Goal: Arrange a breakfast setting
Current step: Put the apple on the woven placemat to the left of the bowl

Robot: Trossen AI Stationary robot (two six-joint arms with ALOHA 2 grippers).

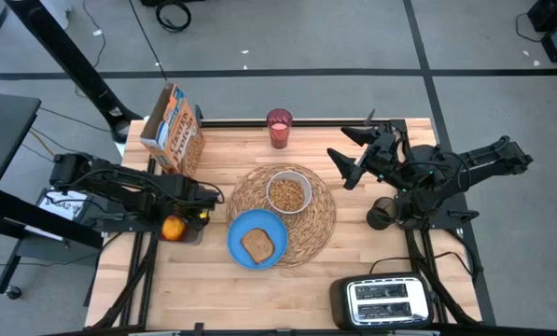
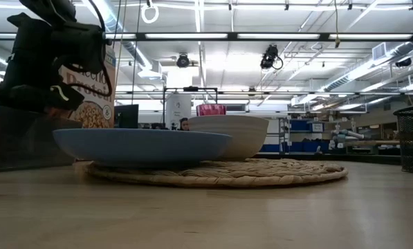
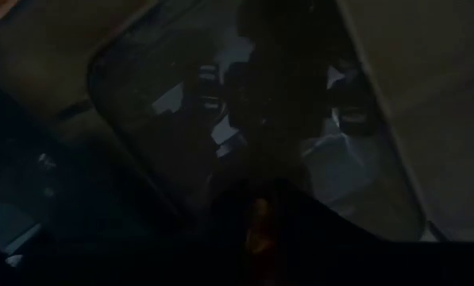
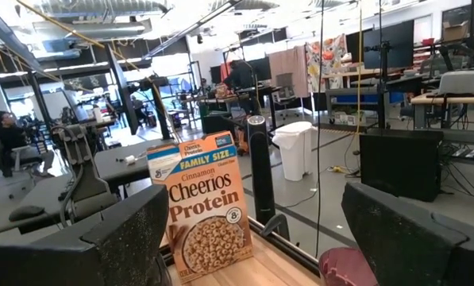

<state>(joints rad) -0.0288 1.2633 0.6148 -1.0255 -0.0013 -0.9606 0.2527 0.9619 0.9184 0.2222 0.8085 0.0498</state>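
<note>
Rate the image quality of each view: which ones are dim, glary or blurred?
High view: evenly lit and sharp. Low view: bright ceiling lights glare behind the blue plate. Left wrist view: very dark, hardly readable. Right wrist view: Cheerios box sharp, near fingers soft.

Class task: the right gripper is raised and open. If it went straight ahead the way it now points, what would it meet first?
Probably the orange Cheerios box: it stands straight ahead between the right gripper's open fingers. The red cup sits off-line; depth is uncertain.
</note>
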